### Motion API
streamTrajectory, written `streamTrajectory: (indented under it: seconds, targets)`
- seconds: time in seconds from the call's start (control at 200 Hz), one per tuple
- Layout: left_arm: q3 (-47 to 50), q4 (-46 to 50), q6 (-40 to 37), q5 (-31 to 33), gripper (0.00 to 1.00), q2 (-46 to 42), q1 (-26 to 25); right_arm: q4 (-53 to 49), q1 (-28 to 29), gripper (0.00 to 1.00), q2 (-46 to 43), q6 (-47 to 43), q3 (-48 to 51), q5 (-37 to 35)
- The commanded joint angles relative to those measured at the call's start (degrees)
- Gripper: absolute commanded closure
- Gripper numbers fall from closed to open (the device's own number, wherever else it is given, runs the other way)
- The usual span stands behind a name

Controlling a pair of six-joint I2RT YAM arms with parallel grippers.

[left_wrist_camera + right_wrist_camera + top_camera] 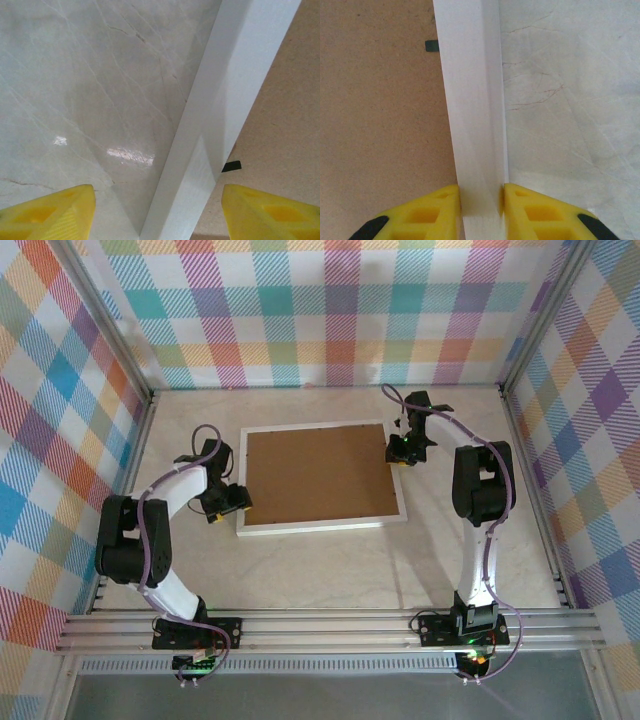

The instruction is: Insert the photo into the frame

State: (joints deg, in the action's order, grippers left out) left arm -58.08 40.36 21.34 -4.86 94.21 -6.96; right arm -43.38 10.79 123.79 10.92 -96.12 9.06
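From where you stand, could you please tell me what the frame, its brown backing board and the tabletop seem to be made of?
The frame: smooth white rail with a soft sheen, painted wood or plastic; I cannot tell which. The backing board: matte brown with fine specks, probably fibreboard. The tabletop: pale with grey veins and glossy glare, marble or a marble-look laminate.

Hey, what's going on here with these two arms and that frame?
The frame lies face down on the table, its brown backing board facing up. The right gripper is clamped on its right border; the left gripper is open, straddling the left border without gripping it. Whether the photo is inside cannot be told.
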Motion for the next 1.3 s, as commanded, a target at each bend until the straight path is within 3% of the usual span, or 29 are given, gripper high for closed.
streamTrajectory:
  seconds: [0.0, 0.265, 0.695, 1.3]
  targets:
    - [-0.7, 0.1, -1.0, 0.1, 0.32, 1.6, 0.4, 0.2, 0.6, 0.73, 0.1, 0.1, 0.5, 2.8]
    - [0.6, -1.1, -0.6, -0.5, 0.33, 4.4, 0.3, 0.0, 0.6, 0.74, 0.1, 0.0, 0.4, 2.8]
    - [-6.4, 3.9, -1.8, 1.9, 0.31, -0.2, 0.3, 0.1, 0.5, 0.74, 0.0, 0.3, 0.5, 2.9]
    - [-2.4, 1.3, -0.6, 0.9, 0.31, 3.9, 0.3, -0.3, 0.6, 0.75, 0.0, 0.0, 0.2, 2.8]
